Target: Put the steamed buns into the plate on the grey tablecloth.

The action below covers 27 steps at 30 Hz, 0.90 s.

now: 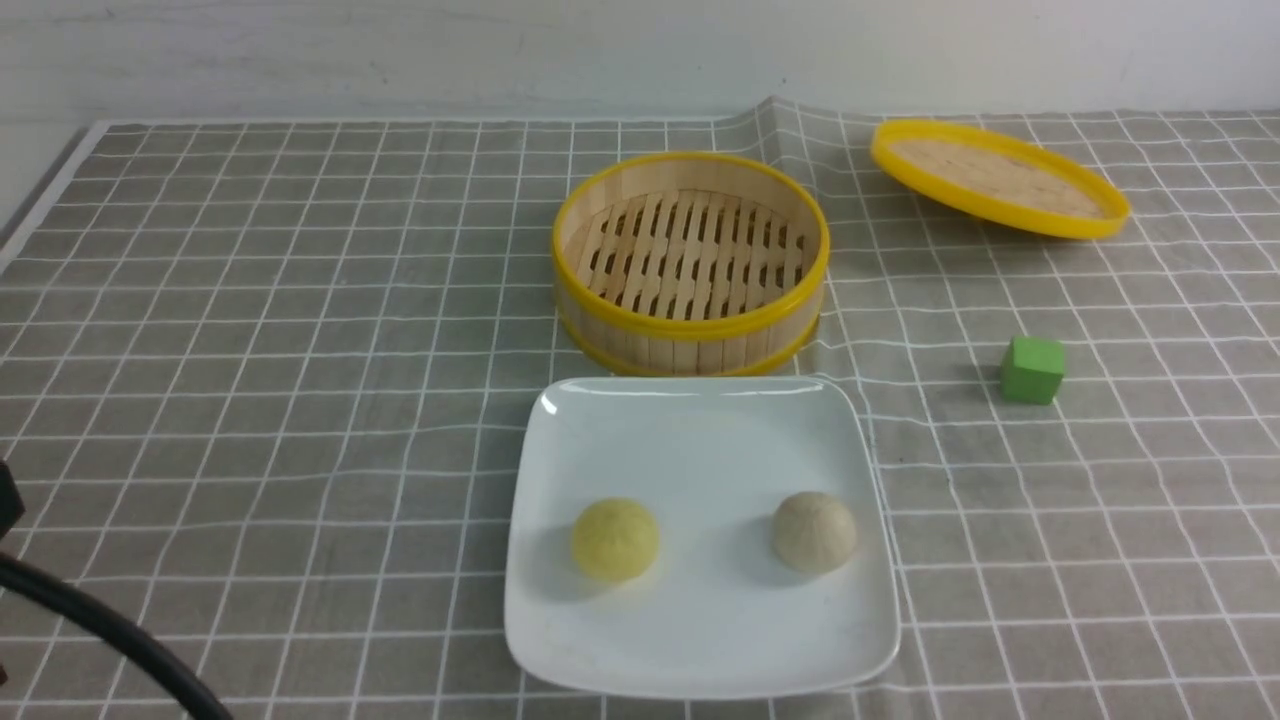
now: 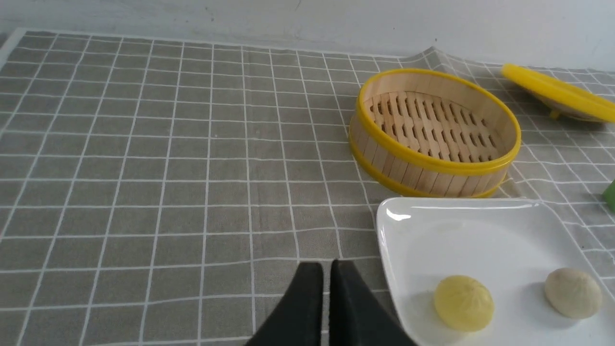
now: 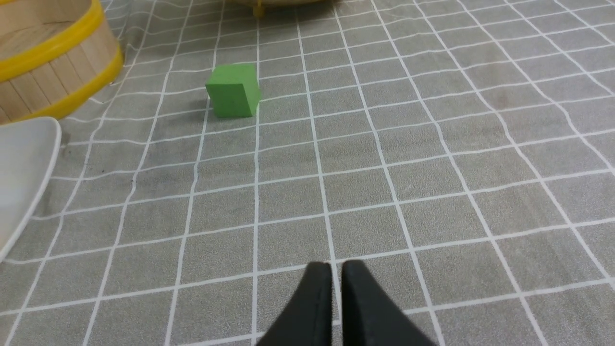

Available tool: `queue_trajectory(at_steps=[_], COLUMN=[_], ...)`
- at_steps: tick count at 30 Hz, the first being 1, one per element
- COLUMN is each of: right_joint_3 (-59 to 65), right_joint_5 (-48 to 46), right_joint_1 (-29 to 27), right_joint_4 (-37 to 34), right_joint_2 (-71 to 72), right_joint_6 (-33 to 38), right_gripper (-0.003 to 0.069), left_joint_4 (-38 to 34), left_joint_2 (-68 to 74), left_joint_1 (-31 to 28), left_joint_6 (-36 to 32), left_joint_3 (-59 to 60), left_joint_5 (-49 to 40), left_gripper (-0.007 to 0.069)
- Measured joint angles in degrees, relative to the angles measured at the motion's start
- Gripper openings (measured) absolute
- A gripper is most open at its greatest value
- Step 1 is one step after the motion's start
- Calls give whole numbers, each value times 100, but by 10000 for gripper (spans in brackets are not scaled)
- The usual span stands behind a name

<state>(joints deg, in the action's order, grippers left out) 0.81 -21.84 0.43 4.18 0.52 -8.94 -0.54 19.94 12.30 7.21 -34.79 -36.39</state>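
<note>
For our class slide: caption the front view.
Two steamed buns on the plate, empty steamer basket behind.

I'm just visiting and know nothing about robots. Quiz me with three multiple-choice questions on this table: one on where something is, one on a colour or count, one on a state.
1. Where are the steamed buns?
A. In the steamer basket
B. On the plate
C. On the bare cloth

2. What colour is the small cube?
A. Red
B. Blue
C. Green

3. How is the steamer basket?
A. Open and empty
B. Covered by its lid
C. Tipped on its side

Answers:
1 B: the yellow bun and the beige bun sit apart on the white plate.
2 C: the cube is green.
3 A: the steamer basket shows bare slats, and its lid lies away on the grey tablecloth.
</note>
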Motion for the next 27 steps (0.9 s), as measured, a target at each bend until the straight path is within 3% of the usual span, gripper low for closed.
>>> queue_trajectory(at_steps=[8, 12, 20, 27], right_joint_3=[0, 0, 0, 0], right_joint_5=[-5, -5, -5, -5], right_joint_1=[0, 0, 0, 0], right_joint_4=[0, 0, 0, 0], right_joint_2=[0, 0, 0, 0], right_joint_6=[0, 0, 0, 0], right_gripper=[64, 69, 81, 89], left_joint_4=[253, 388, 490, 637], left_joint_2=[-86, -580, -1984, -2057], left_joint_1=[0, -100, -1332, -1230], left_joint_6=[0, 0, 0, 0], left_joint_3=[317, 1064, 3002, 3452], left_joint_5=[70, 399, 1048, 1155], left_gripper=[54, 55, 64, 69])
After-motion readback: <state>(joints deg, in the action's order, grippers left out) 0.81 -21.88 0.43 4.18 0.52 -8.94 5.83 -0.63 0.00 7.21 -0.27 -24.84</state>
